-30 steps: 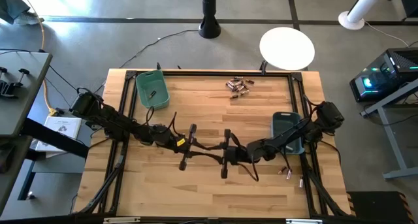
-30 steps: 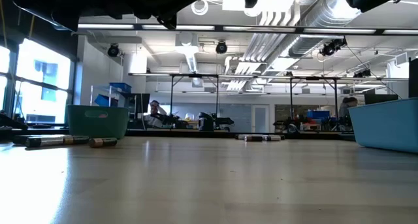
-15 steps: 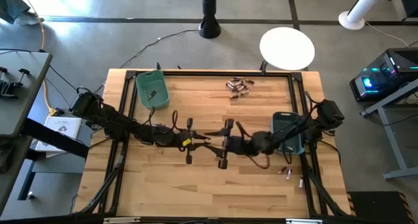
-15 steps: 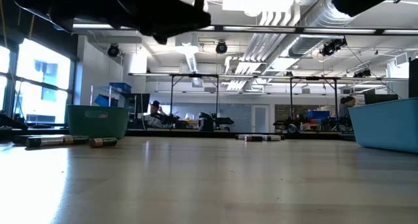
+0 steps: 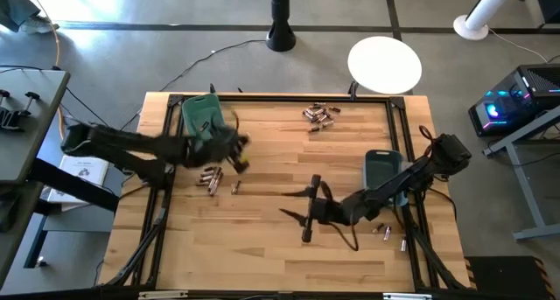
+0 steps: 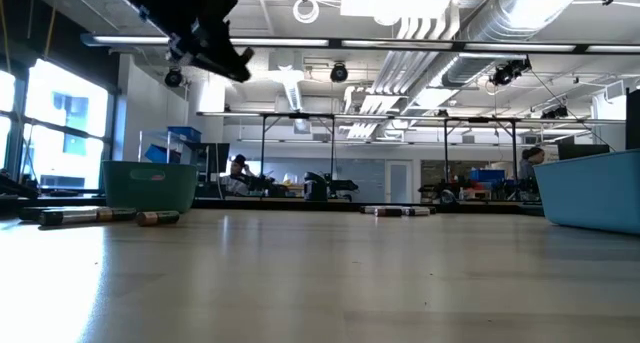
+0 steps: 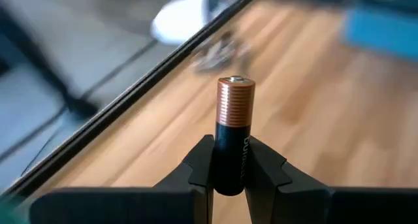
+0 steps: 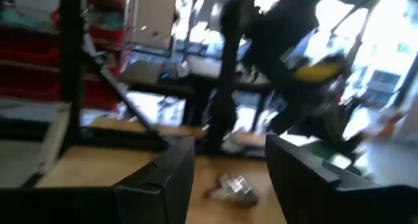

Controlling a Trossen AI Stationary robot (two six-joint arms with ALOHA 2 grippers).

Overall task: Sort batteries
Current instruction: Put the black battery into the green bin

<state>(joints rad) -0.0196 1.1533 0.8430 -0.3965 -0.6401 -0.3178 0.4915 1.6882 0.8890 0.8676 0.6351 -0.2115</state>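
My left gripper (image 5: 236, 156) is by the near right corner of the green bin (image 5: 203, 118), above the table, and is shut on a copper-and-black battery (image 7: 234, 129). In the low view the left gripper (image 6: 212, 41) is high above the board. My right gripper (image 5: 296, 214) is open and empty over the middle of the table, left of the blue-grey bin (image 5: 383, 173). A pile of batteries (image 5: 319, 116) lies at the far edge. A few batteries (image 5: 210, 177) lie near the green bin, and three batteries (image 5: 381, 232) lie near the blue-grey bin. My left gripper pinches the battery's black lower half (image 7: 228, 164) between its two fingers (image 7: 200, 166). The copper end (image 7: 235, 100) sticks out past the fingertips, along the line of the fingers. The battery is lifted clear of the table.
A black metal frame (image 5: 262, 97) runs round the wooden tabletop. The middle and near part of the board (image 5: 262, 256) is bare wood. A white round lamp head (image 5: 385, 64) stands beyond the far edge. In the low view the loose batteries (image 6: 90, 215) lie at the left and in the middle.
My left gripper has drawn away from my right gripper at the table's middle and swung toward the far left, to the green bin. My right gripper has opened wider. The batteries near the green bin, once under the left arm, now show.
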